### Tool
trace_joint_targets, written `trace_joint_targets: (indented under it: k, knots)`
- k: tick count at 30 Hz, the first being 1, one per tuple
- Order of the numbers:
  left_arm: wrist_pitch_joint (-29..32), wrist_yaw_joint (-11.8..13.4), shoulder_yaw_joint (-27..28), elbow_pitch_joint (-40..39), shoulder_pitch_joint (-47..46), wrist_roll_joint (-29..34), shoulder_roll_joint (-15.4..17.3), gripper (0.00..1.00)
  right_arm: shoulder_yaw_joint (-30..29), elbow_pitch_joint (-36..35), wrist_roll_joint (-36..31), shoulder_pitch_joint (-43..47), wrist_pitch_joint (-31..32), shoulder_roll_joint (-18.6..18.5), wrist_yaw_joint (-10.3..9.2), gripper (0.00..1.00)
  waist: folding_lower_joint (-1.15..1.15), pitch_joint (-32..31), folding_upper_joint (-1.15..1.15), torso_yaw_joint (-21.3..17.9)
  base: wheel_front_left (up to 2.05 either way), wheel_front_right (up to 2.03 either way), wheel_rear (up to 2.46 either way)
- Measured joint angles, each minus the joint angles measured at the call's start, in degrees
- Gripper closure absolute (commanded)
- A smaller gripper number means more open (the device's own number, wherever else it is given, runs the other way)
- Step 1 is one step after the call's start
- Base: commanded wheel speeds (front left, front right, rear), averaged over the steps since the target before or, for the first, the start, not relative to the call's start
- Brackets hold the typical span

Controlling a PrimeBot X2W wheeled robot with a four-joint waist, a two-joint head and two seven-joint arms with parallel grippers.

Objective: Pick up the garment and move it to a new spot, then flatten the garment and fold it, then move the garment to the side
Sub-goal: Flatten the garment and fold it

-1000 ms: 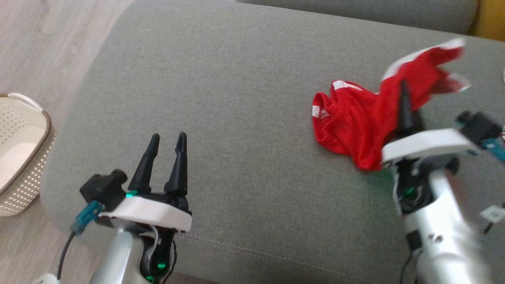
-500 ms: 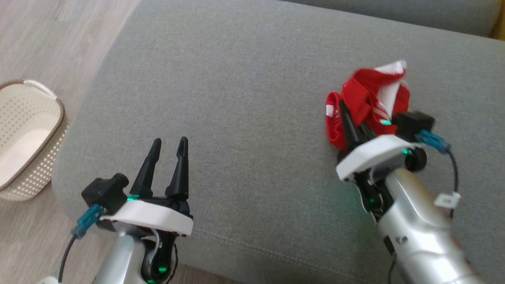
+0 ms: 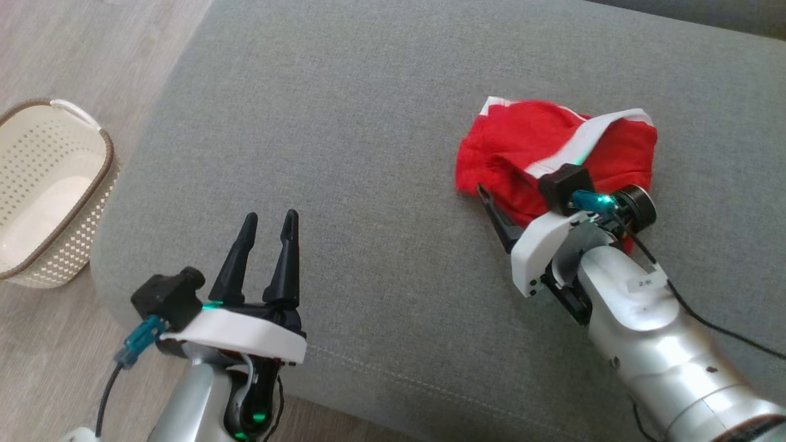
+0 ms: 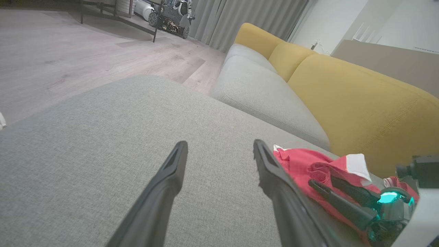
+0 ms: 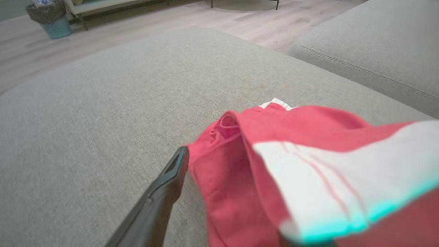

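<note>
Red shorts point(image 3: 540, 141) bunched on grey sofa cushion point(image 3: 368, 123), right side. Right pincer point(image 4: 322, 181) spread apart, 1 finger under draped cloth, looks unclamped. Left pincer point(image 3: 271, 216) apart, empty, well clear to left. Right arm nearer; heap lies just ahead of it.

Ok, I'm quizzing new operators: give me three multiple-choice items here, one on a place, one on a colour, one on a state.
1. The basket sits: A. on the yellow sofa; B. on the floor beside the grey cushion; C. on a shelf.
2. The red garment has trim that is: A. white; B. blue; C. black.
3. The left claw is: A. shut on cloth; B. shut on a handle; C. open, holding nothing.
Answers: B, wood boards lie under it; A, white bands edge it; C, its jaws stand apart over bare cushion.
</note>
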Motion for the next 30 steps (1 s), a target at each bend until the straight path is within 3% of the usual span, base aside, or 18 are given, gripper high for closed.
trace_joint_targets:
  k: [11,19,24,30]
  knots:
    - [0.0,0.25,0.22,0.07,-0.09,0.03,0.0,0.0,4.2,2.98,-0.04,-1.86,2.93,0.08,0.0,0.0,0.0,-0.63,0.0,-1.83,0.0,0.0,0.0]
    - [0.0,0.15,1.7,0.08,-0.14,1.44,0.01,0.0,3.11,-2.52,5.65,-1.73,2.25,-0.85,0.0,0.0,0.0,-1.74,0.0,-5.06,0.0,0.0,0.0]
    - [0.0,-0.14,2.44,-0.26,-0.74,1.91,0.0,0.0,-0.99,-8.27,7.28,1.51,0.41,-3.76,0.0,0.0,0.0,-2.39,0.0,-7.6,0.0,0.0,0.0]
    - [-0.01,-0.6,3.1,-0.92,-0.87,2.79,0.0,0.0,-10.47,-14.81,4.76,8.35,-2.88,-4.88,0.0,0.0,0.0,-3.05,0.0,-10.84,0.0,0.0,0.0]
